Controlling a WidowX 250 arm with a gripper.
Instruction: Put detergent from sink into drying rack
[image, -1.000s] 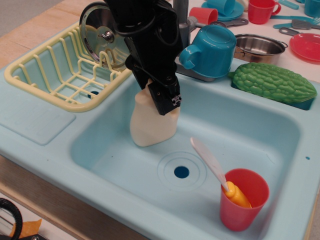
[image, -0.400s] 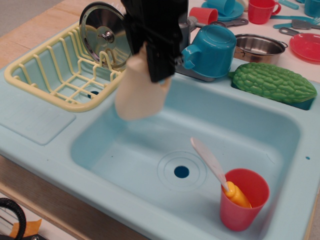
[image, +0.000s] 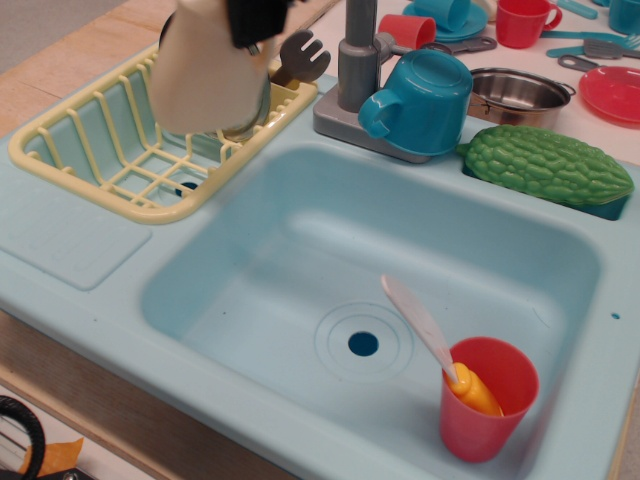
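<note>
Moved: the detergent (image: 208, 75) has gone from over the sink's upper-left corner to the upper left of the frame, above the drying rack (image: 95, 135); the arm has risen almost out of view.
Detergent: blurred cream body held in the air, hiding most of the metal lid behind it.
Gripper (image: 260, 18): only a dark piece shows at the top edge, against the bottle's top; it seems to pinch the bottle, but the jaws themselves are cut off.
Sink (image: 260, 300): centre of the frame, drain hole bare.
Red cup (image: 485, 400): lower right of the sink, holding a yellow-handled utensil (image: 425, 330).
Green gourd (image: 545, 165): right rim.
Teal cup (image: 420, 100): beside the grey faucet (image: 355, 60).
</note>
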